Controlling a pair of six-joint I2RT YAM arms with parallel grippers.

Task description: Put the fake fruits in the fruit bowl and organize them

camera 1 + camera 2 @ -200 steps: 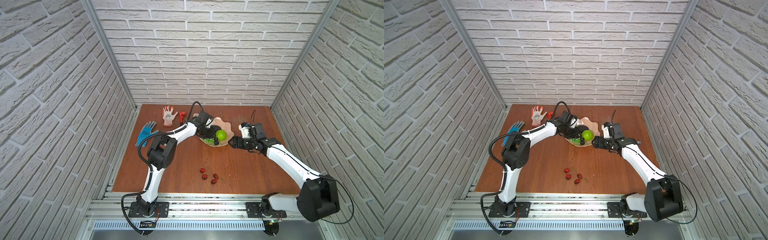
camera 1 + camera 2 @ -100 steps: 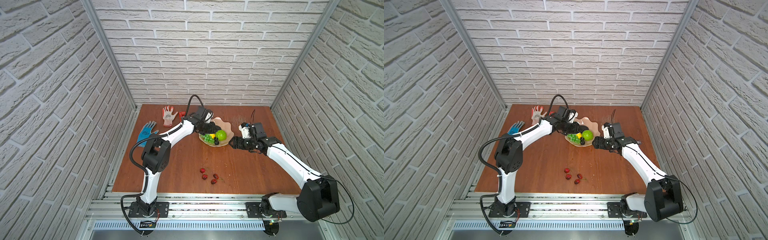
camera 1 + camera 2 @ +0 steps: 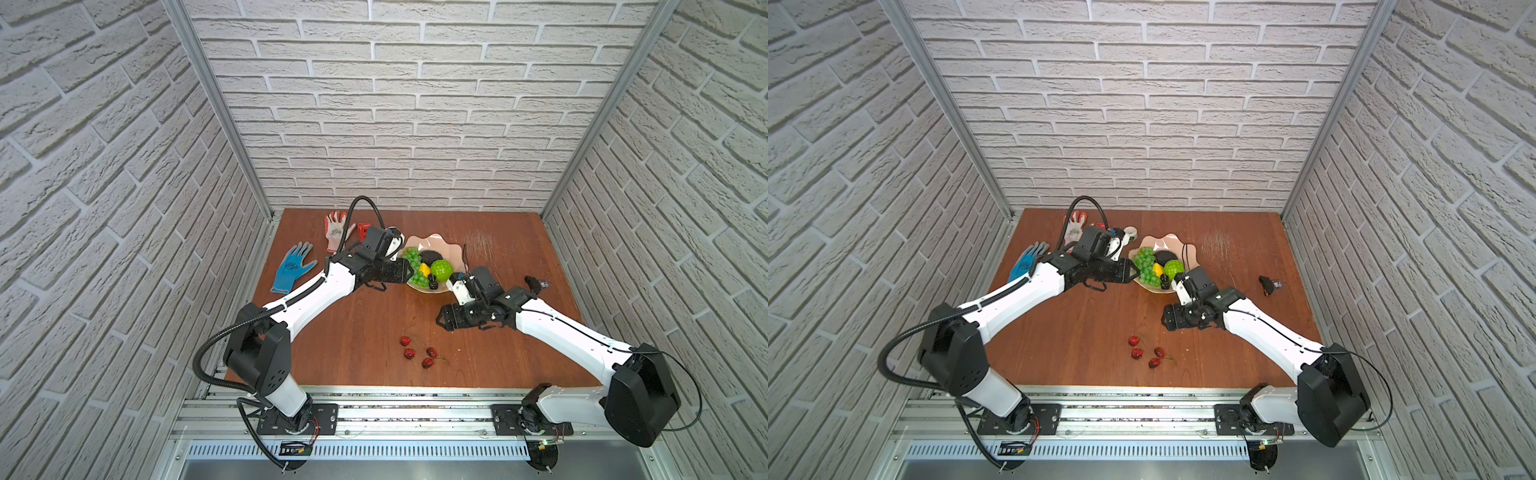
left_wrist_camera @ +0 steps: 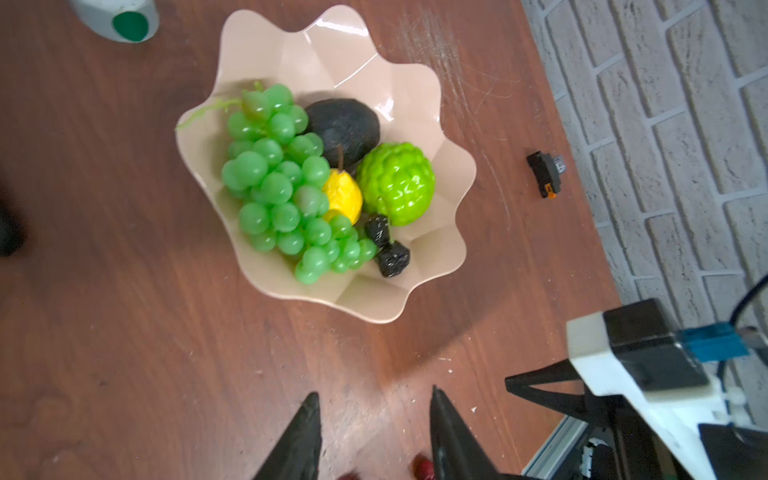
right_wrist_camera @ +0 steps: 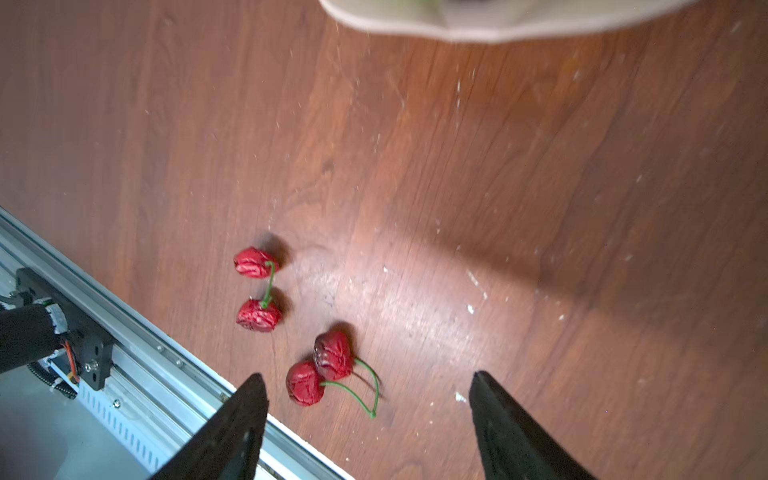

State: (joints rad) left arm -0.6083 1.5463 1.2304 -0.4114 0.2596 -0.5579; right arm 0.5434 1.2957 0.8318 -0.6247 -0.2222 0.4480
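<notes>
— Left gripper (image 4: 374, 392) first: how do its fingers stand?
— Apart, with nothing between them; the table (image 4: 124, 291) and parts of two red berries show through the gap. In both top views it hangs at the left rim of the bowl (image 4: 332, 41). Whether it touches the rim, I cannot tell.
— And the right gripper (image 5: 368, 376)?
— Spread wide and empty too. It hovers over the table on the near side of the bowl, pointing left.
— Where is the fruit?
— Most of it lies in the bowl, which sits on the far half of the table, about the middle. The grapes (image 4: 274, 183) fill its left side and the dark avocado (image 4: 345, 129) lies at the far side. The bumpy green ball (image 4: 397, 183) is on the right, and the lemon (image 4: 345, 199) is wedged between the grapes and the ball. Two blackberries (image 4: 392, 259) touch each other by the near rim.
— Anything outside it?
— Four red berries (image 5: 332, 353) lie on the table, nearer than the right gripper and well apart from the bowl. They come in two pairs joined by green stems.
— What else is there?
— A blue glove (image 3: 293, 266) at the left, and a white and red glove (image 3: 334, 230) farther back beside a red tool (image 3: 363, 228). A white tape roll (image 4: 120, 16) lies left of the bowl's far side, and a small black part (image 3: 534, 284) lies to the right.
</notes>
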